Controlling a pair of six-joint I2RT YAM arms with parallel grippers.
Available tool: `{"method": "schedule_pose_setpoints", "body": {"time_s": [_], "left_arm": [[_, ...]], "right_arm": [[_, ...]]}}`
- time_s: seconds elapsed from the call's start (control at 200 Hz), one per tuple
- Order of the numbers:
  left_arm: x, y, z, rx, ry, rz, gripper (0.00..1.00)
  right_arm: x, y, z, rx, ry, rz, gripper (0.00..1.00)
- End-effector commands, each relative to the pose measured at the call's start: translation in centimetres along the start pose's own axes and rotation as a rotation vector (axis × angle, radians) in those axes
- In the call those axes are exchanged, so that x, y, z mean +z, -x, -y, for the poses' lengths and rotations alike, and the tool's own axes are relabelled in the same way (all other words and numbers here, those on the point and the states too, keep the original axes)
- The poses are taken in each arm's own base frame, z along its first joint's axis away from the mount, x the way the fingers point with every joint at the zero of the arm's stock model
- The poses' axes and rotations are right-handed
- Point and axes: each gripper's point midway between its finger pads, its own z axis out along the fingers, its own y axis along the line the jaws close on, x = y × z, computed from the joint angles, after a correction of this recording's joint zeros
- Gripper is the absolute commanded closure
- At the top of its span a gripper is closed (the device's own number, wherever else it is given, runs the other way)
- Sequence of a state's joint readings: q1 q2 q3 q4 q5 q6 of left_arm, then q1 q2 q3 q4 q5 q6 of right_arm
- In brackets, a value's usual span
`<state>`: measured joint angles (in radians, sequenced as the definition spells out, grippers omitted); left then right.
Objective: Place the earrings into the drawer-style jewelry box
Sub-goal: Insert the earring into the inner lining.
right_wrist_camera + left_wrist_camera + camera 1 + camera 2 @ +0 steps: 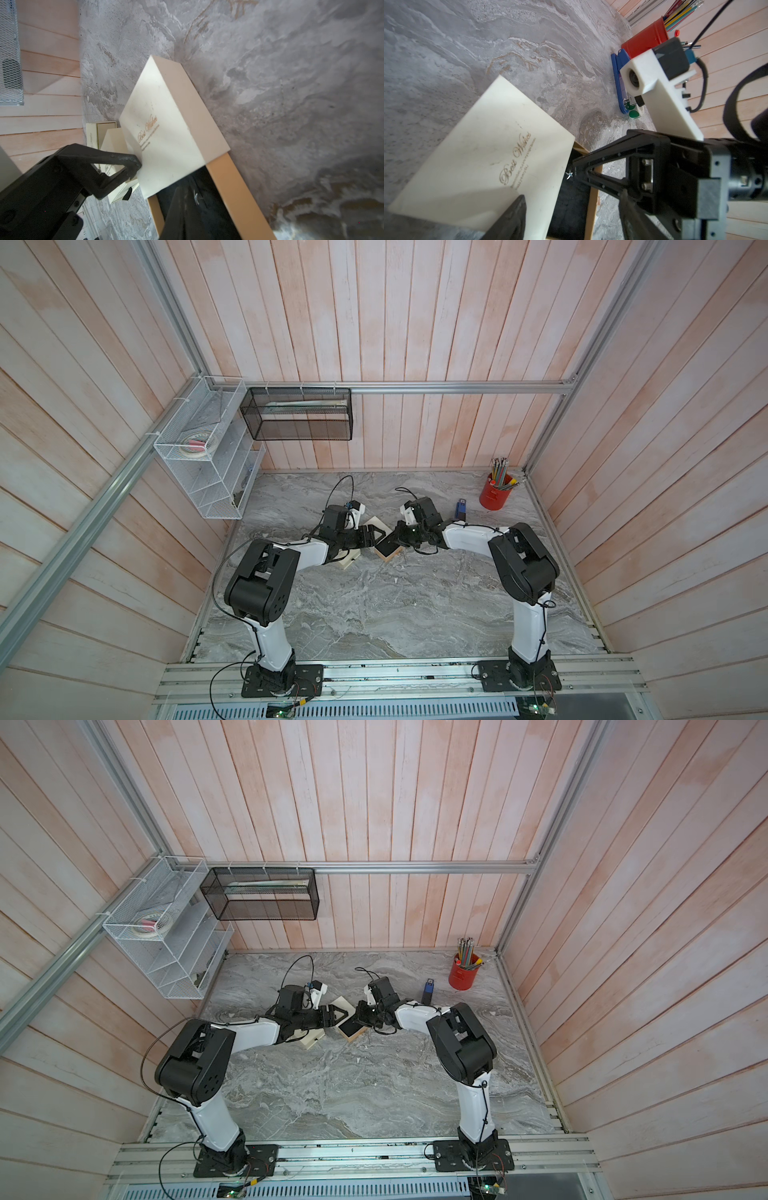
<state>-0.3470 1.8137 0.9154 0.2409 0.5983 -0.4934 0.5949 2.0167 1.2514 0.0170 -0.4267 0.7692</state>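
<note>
The jewelry box (483,149) lies on the table (374,614) between the two arms. Its drawer (232,187) is pulled out of the cream sleeve, exposing a black lining.

The right gripper (576,170) is closed to a point above the open drawer. It pinches the earring (569,174), a small silver star, at its tip. The earring is just beside the edge of the sleeve.

The left gripper (376,536) is partly open. One of its fingers (128,164) rests on the top of the sleeve.

A second cream box (348,561) lies under the left arm. A red cup (495,495) of pencils stands in the far corner.
</note>
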Motion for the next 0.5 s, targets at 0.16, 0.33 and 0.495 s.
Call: {"method": "schedule_pose_setpoints", "body": {"time_s": [0.16,0.33,0.495], "left_arm": [[0.5,-0.1,-0.5,-0.001,0.013,-0.018,0.29],[0.5,-0.2,-0.6,-0.003,0.017,-0.019,0.29],[0.3,0.3,-0.3,0.003,0.019,-0.009,0.29]], "right_arm": [[0.6,-0.4,1.5,-0.007,-0.071,-0.017,1.0],[0.7,-0.3,1.7,-0.01,-0.086,-0.019,1.0],[-0.1,0.5,0.5,-0.038,-0.054,0.011,1.0]]}}
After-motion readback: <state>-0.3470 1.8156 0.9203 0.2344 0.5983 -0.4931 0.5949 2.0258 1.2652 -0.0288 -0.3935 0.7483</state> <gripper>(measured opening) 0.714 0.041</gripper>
